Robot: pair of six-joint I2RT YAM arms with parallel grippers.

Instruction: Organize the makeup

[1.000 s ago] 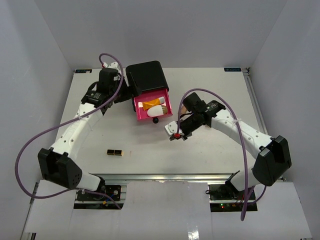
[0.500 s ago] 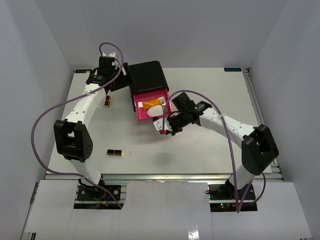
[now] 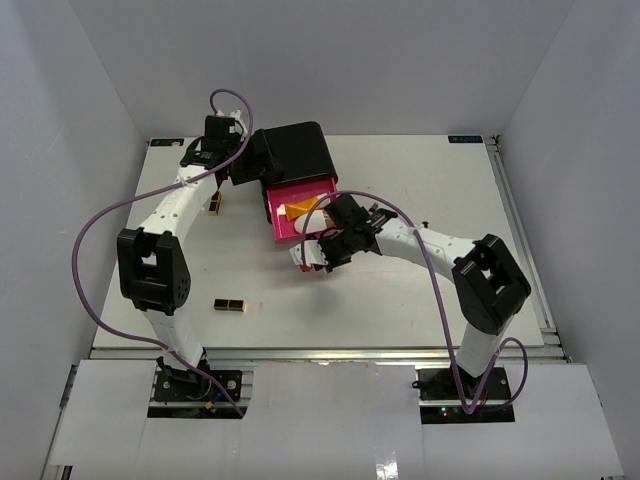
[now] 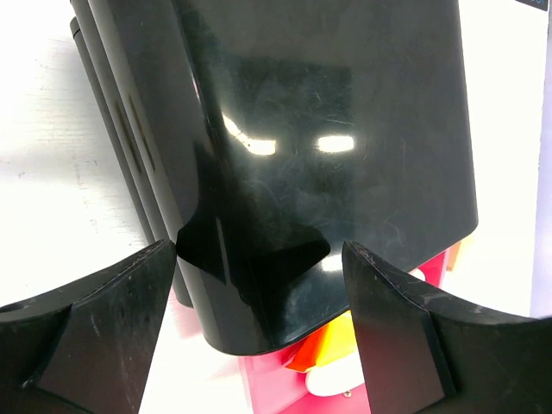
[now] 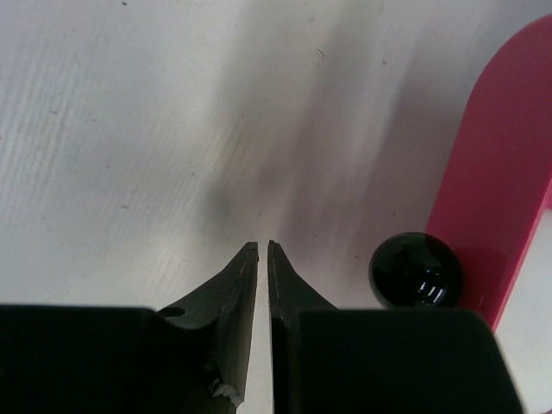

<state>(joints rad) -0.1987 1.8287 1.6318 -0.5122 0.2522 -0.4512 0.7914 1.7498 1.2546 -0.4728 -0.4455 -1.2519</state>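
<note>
The black box (image 3: 293,150) stands at the back with its pink drawer (image 3: 278,226) pulled out. In the drawer lies an orange tube (image 3: 302,207), seen in the left wrist view as an orange tube (image 4: 332,341) beside a white rounded shape (image 4: 338,376). My left gripper (image 3: 252,166) is open, and a corner of the black box (image 4: 328,129) sits between its fingers (image 4: 95,336). My right gripper (image 3: 307,258) hovers low at the drawer's front, shut with nothing in it (image 5: 263,245); the drawer's black knob (image 5: 417,270) is just behind it. Two black-and-gold lipstick cases lie on the table, one (image 3: 229,304) near the front left and one (image 3: 215,204) under the left arm.
The pink drawer front (image 5: 504,172) rises at the right of the right wrist view. Grey walls close in the white table (image 3: 420,300) on three sides. Purple cables loop off both arms.
My right gripper has slid left along the drawer's front, to the knob. The left arm has swung in closer to the black box.
</note>
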